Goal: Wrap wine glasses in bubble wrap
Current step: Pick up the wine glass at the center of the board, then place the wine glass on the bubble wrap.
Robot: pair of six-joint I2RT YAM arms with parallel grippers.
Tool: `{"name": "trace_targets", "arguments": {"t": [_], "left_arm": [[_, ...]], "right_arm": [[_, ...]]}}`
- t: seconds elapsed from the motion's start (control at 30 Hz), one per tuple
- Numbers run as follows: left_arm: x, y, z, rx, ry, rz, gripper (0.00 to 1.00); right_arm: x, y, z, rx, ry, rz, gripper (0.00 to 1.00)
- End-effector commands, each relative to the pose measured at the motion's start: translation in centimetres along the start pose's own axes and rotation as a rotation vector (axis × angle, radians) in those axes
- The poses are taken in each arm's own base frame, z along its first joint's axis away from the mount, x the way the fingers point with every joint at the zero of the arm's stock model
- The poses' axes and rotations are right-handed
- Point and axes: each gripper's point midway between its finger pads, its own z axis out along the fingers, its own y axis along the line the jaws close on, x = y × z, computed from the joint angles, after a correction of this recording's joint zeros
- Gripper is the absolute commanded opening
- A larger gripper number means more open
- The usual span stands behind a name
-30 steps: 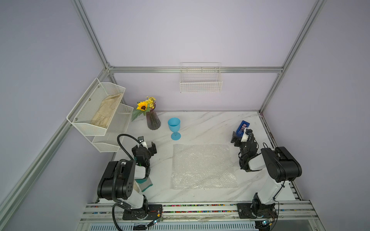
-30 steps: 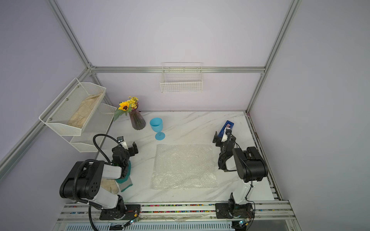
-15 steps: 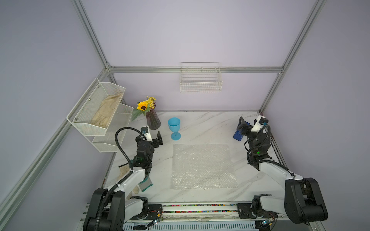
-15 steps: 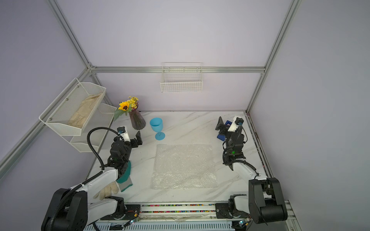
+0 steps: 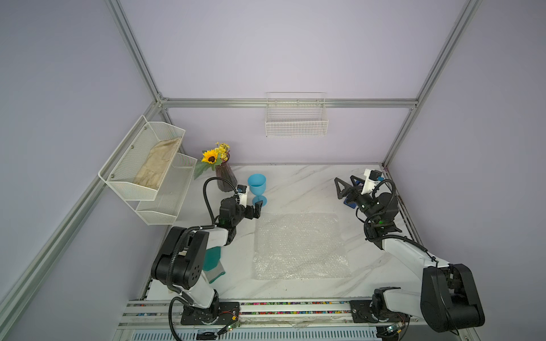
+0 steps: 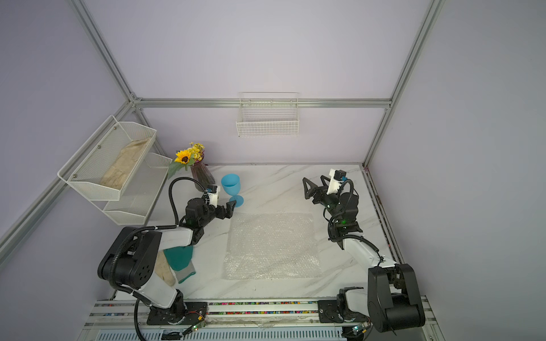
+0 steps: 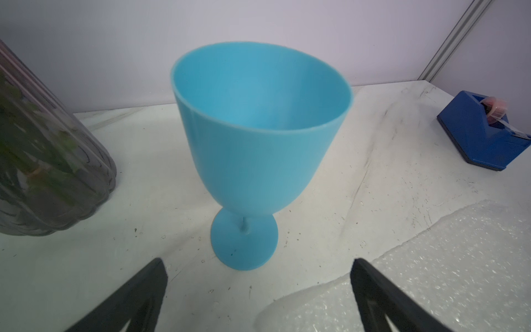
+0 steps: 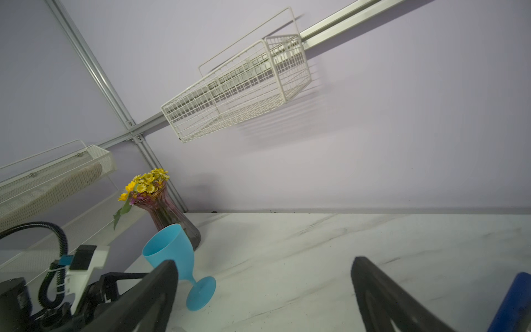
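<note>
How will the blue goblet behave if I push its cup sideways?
Probably tips easily: the goblet has a wide cup over a thin stem and smaller foot. Likely light; it looks like opaque matte plastic. Tipped, its round cup may roll.

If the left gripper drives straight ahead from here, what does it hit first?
The blue goblet, upright straight ahead of the left gripper, probably its cup or stem first; nothing lies between them.

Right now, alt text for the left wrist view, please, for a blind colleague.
A light-blue goblet stands upright on the marble table, straight ahead of the open left gripper, which is not touching it. A dark ribbed vase stands to one side; a blue tape dispenser and the bubble wrap lie to the other.
</note>
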Motion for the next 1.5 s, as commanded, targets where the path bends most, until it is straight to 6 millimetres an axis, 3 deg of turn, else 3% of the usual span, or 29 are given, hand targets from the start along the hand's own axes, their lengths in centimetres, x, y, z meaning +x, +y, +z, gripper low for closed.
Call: {"name": "trace_targets", "arguments": {"t": [0.0,0.43,0.67,0.87,1.0,1.13,1.27,1.37,1.47], "left_arm": [[-7.6,-1.0,0.9,0.087,-0.226,0.059,1.0],[-9.6,-0.8,4.7,0.121,-0.265,0.118,0.99],[-9.7,-0.7,5.3,0.122,-0.226,0.11,0.82],[-11.8,-2.2,3.1,0.126,-0.161,0.065,0.79],[-12.8,-3.9,1.3,0.034,0.052,0.035,0.69],[-13.6,-6.7,-1.6,0.069,0.187,-0.05,0.64],[-12.3,-8.6,-4.8,0.104,0.305,-0.179,0.65],[-9.8,-10.2,-7.1,0.146,0.476,-0.226,0.64],[-6.6,-11.7,-9.3,0.188,0.67,-0.286,0.71]], "right_arm": [[-0.4,1.6,0.0,-0.07,-0.016,-0.041,0.97],[0.4,1.4,0.5,-0.072,0.011,-0.085,0.97],[0.3,1.5,0.7,-0.073,0.024,-0.09,0.97],[-0.5,1.8,0.9,-0.072,0.028,-0.08,0.97],[-1.2,2.0,1.1,-0.068,0.037,-0.04,0.97],[-1.9,0.8,1.9,0.018,0.065,0.03,0.97],[-2.2,0.3,2.2,0.061,0.103,0.061,0.97],[-2.2,0.4,2.0,0.072,0.129,0.092,0.97],[-2.0,0.9,1.6,0.056,0.146,0.131,0.96]]}}
